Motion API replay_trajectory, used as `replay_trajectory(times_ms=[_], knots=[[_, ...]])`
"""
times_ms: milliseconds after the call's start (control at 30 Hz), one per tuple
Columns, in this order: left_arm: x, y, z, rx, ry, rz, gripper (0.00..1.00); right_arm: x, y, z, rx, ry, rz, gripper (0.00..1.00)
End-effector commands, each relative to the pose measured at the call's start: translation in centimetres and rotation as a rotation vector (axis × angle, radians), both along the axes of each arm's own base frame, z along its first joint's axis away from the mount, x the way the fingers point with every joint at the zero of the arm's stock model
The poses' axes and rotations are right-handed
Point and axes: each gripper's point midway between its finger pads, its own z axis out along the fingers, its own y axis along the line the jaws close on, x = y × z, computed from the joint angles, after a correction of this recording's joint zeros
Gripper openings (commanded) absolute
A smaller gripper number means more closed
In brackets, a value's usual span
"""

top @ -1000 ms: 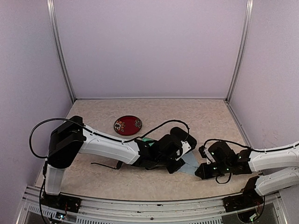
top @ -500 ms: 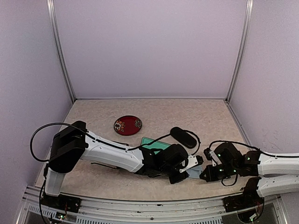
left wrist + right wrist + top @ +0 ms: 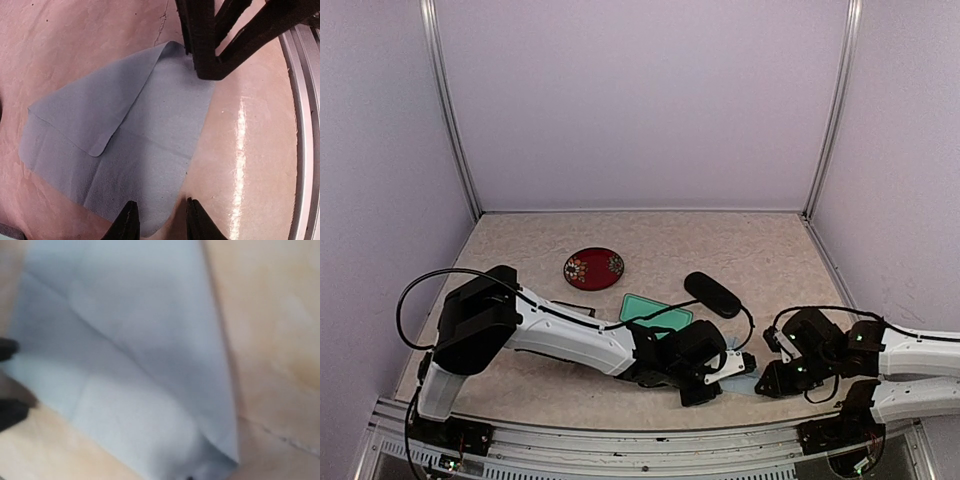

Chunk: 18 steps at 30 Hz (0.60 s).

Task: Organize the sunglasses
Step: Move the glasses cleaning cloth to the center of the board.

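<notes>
Left tool has slid toward the front edge, uncovering the black oval case and teal case. It stands part-open astride the cloth edge, gripping nothing; the right tool opening cannot be told. Sunglasses show in no view (perhaps under the left arm), so sorting looks largely undone.

A blue-grey cloth lies flat on the beige table, one corner folded back over itself. Its near edge sits between the left fingers, and its far corner reaches the right fingers. Beyond the left fingers lie a teal rectangular case, a black oval case and, farther off, a red round dish
</notes>
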Motion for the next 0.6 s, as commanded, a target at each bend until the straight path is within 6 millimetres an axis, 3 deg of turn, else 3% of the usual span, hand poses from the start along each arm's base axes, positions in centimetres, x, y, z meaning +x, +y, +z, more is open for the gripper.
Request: replay_trajectory(times_ms=[0,233,567], knots=[[-1.8,1.2,-2.0,0.061,0.118,-0.06,0.29,1.4,0.4,2.6,0.006,-0.077,-0.017,0.33],[-3.1,2.2,-2.2,0.084,0.27,-0.093,0.25,2.5,1.0,3.8,0.02,-0.12,-0.024,0.36],[-1.9,3.3,-2.5,0.09,0.426,0.004,0.2,3.0,1.5,4.1,0.046,-0.145,-0.028,0.34]])
